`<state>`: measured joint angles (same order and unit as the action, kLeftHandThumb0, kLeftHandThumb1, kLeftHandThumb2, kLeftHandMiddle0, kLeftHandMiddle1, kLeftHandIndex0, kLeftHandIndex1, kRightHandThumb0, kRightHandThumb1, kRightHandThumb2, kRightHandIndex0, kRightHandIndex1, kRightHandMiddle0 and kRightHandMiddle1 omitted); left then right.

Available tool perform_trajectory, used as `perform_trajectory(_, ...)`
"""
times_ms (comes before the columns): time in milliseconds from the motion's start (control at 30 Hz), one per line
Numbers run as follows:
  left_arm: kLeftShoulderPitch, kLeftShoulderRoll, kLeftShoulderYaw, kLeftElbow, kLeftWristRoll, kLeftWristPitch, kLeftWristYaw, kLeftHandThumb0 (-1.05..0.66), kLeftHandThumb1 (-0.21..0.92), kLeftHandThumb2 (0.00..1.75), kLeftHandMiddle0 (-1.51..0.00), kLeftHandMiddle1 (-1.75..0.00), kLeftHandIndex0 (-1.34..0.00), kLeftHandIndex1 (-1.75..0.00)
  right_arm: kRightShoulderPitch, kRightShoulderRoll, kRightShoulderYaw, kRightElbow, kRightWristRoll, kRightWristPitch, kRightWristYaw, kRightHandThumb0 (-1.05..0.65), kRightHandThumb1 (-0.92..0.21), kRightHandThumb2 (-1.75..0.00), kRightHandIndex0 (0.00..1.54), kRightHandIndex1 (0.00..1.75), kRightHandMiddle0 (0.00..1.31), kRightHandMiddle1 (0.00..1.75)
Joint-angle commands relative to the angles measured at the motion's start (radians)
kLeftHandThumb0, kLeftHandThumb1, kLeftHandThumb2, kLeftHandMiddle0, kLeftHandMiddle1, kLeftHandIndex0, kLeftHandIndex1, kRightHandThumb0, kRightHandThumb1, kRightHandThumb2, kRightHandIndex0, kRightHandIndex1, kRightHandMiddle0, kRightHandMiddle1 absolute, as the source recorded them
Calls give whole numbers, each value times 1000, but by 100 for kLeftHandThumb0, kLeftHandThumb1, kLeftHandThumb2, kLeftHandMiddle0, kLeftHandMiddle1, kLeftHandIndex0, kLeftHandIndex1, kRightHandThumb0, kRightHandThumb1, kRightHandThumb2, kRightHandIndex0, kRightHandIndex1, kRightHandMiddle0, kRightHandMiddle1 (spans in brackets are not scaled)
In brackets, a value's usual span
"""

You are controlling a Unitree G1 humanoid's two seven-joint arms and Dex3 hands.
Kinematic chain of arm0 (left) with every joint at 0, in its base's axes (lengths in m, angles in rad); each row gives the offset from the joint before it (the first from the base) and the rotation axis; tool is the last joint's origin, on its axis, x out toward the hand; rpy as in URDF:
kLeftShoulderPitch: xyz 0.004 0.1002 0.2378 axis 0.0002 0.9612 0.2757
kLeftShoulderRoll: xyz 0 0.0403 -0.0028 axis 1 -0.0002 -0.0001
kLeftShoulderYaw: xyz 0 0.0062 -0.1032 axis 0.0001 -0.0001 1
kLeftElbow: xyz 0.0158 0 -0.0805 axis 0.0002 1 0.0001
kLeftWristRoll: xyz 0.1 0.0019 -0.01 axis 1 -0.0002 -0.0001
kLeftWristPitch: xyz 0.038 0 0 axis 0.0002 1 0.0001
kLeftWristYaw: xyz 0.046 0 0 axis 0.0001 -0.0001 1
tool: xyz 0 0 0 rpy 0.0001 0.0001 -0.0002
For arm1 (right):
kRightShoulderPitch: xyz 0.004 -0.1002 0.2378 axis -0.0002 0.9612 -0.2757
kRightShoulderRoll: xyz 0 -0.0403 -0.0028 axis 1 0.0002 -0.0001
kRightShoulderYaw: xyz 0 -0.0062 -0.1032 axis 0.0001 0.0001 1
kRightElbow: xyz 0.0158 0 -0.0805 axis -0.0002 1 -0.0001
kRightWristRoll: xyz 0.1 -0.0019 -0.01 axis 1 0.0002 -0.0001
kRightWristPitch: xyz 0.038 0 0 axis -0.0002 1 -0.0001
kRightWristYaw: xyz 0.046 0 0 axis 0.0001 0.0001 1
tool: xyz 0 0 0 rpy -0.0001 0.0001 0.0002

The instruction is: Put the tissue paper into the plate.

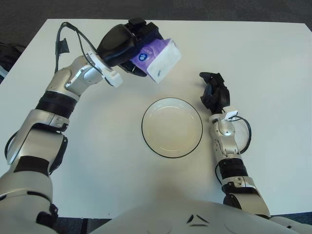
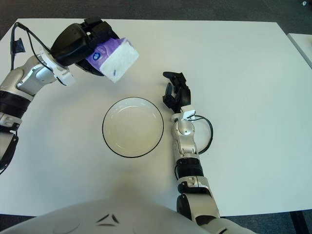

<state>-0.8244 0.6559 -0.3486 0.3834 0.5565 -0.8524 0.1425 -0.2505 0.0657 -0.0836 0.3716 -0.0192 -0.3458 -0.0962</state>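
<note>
**Q:** Two hands are in view. What is each doing?

**A:** Up above the white table (image 1: 273, 58), the left hand (image 1: 127, 45) grips a tissue pack (image 1: 158, 57), its dark fingers wrapped over the pack's top and far side. That pack is purple, with a white face turned down and to the right. It is tilted, clear of the tabletop.

**Q:** Where is the pack compared with the plate?

**A:** It shows beyond the plate (image 1: 172, 127) and a little to the left of its middle. Nothing touches the plate. Round and cream-white with a thin dark rim, the plate sits near the middle of the table, with nothing in it.

**Q:** And the right hand?

**A:** The right hand (image 1: 214, 92) shows just to the right of the plate, close to its rim but apart from it. Its black fingers are loosely bent and hold nothing. A silver forearm runs from it back toward the body at the bottom edge, with a thin black cable looping beside the wrist.

**Q:** How does the left arm lie?

**A:** It reaches in from the lower left, silver with black joints, crossing the table's left half up to the raised hand. A black cable arcs above its wrist.
</note>
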Motion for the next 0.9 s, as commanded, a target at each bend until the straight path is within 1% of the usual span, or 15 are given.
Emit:
perform_trajectory(0, 39, -17, 17, -41, -16, -41, -29, -45, 35, 126, -112, -175, -58, -175, 86, -1, -10, 107, 11, 64, -5, -52, -92, -78, 58, 70, 37, 105)
perform_trajectory(100, 34, -18, 19, -43, -11, -72, -54, -45, 36, 126, -112, -175, -57, -175, 82, 1, -10, 110, 11, 62, -6, -52, -92, -77, 59, 71, 37, 105)
perform_trajectory(167, 44, -16, 19, -74, -12, -78, -87, -45, 36, 125, -112, -175, -57, -175, 82, 2, -9, 108, 11, 63, -6, -52, -92, -77, 59, 71, 37, 105)
perform_trajectory(367, 130, -17, 31, -162, 21, -94, -121, -45, 36, 126, -111, -175, -57, -175, 83, 7, -5, 101, 7, 64, -12, -51, -92, -77, 57, 70, 36, 105)
perform_trajectory(500, 146, -26, 28, -190, 14, -98, -161, -45, 36, 125, -111, -175, -57, -175, 85, 10, -3, 99, 3, 60, -17, -50, -92, -78, 56, 69, 36, 105)
perform_trajectory(667, 123, 6, -14, -211, -38, -126, -302, -45, 37, 125, -111, -175, -56, -175, 85, 15, 0, 100, 2, 55, -26, -49, -92, -79, 54, 68, 34, 104)
perform_trajectory(867, 109, 32, -29, -240, -76, -116, -448, -45, 37, 124, -110, -175, -56, -175, 83, 18, 0, 106, 2, 48, -36, -48, -92, -81, 54, 67, 33, 103)
